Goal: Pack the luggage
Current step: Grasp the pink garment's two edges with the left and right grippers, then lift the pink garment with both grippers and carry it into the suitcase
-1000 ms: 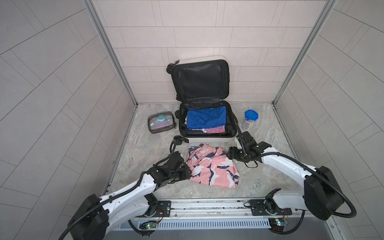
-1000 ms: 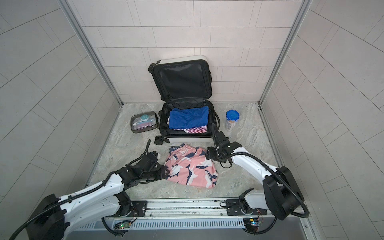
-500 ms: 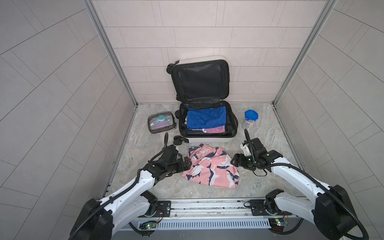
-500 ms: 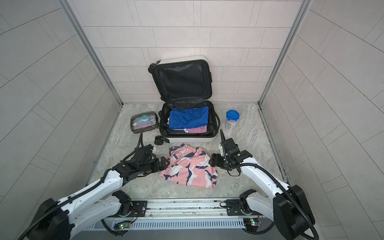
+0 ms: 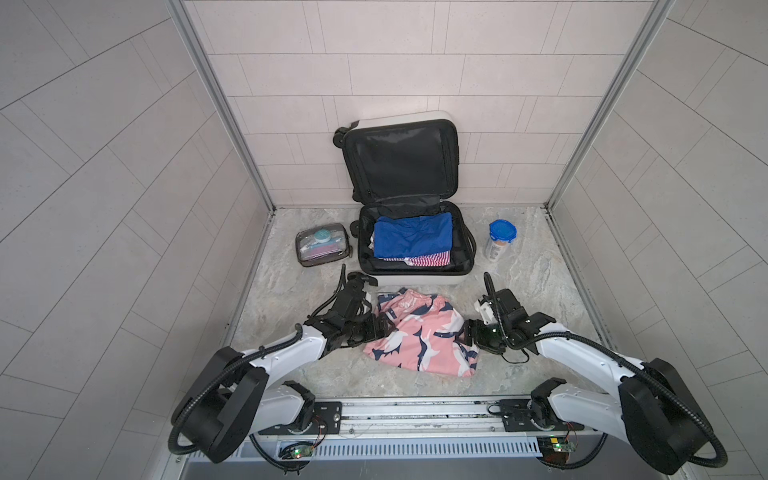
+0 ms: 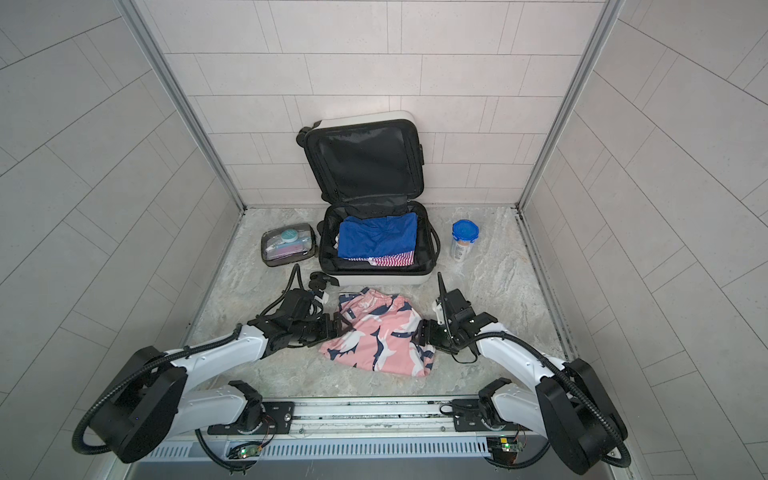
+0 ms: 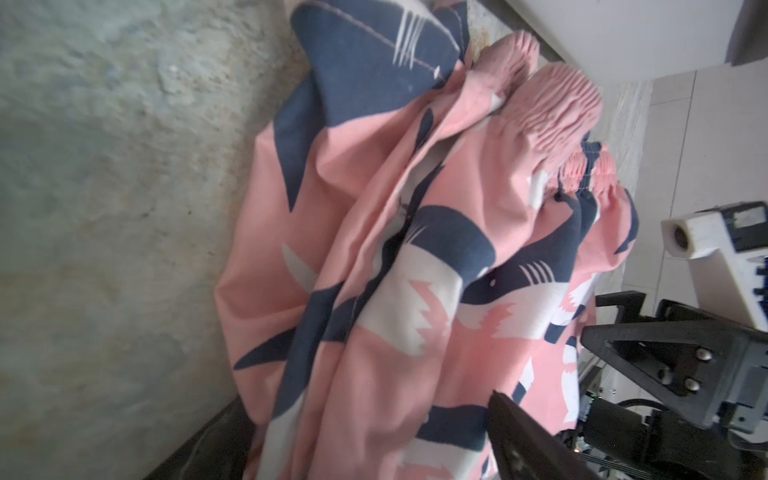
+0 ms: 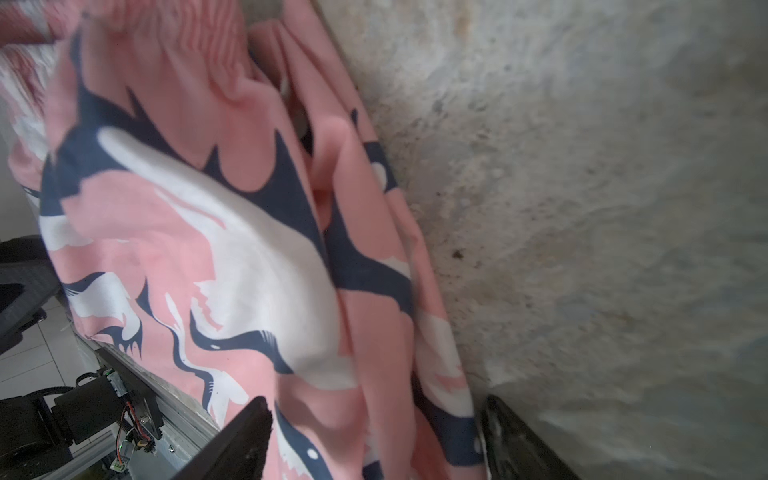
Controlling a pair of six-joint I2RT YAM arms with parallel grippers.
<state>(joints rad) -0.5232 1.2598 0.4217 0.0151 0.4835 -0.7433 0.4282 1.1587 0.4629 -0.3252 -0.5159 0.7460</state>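
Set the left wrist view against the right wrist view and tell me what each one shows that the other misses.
Left wrist only: the luggage, its white shell beyond the shorts, and the right arm across the cloth. Right wrist only: the base rail with its wiring. Both: the pink shark-print shorts crumpled on the marbled floor, and an open tool astride their edge: the left tool in the left wrist view, the right tool in the right wrist view.

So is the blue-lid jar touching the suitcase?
Apart. Both top views show a strip of bare marble floor between the blue-lidded jar and the open white suitcase.
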